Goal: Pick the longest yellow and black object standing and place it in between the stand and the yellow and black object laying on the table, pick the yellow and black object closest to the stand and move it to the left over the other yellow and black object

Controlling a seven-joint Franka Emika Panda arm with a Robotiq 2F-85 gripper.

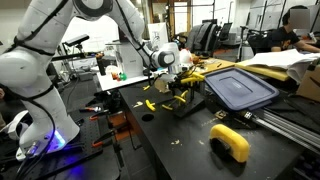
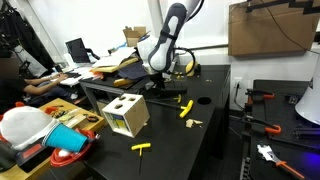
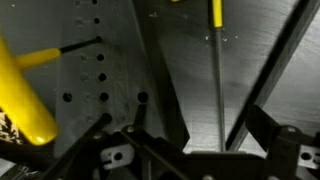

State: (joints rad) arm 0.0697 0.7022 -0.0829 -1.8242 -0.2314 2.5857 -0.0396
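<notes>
My gripper (image 1: pixel 177 82) hangs low over the dark stand (image 1: pixel 188 101) at the middle of the black table; it also shows in an exterior view (image 2: pixel 162 72). In the wrist view a yellow-handled tool (image 3: pixel 216 12) lies with its thin metal shaft (image 3: pixel 219 80) running down between my open fingers (image 3: pixel 215 140), not gripped. Another yellow handle (image 3: pixel 25 100) leans at the left by the perforated grey stand plate (image 3: pixel 100 80). A yellow and black tool (image 1: pixel 150 104) lies on the table beside the stand. Two such tools (image 2: pixel 185 100) (image 2: pixel 188 113) lie near the stand in an exterior view.
A blue bin lid (image 1: pixel 240 88) lies behind the stand. A chunky yellow object (image 1: pixel 230 141) sits near the table's front. A wooden box with holes (image 2: pixel 125 115) stands on the table corner, a small yellow tool (image 2: pixel 143 147) beside it. Red-handled tools (image 2: pixel 262 98) lie on a neighbouring table.
</notes>
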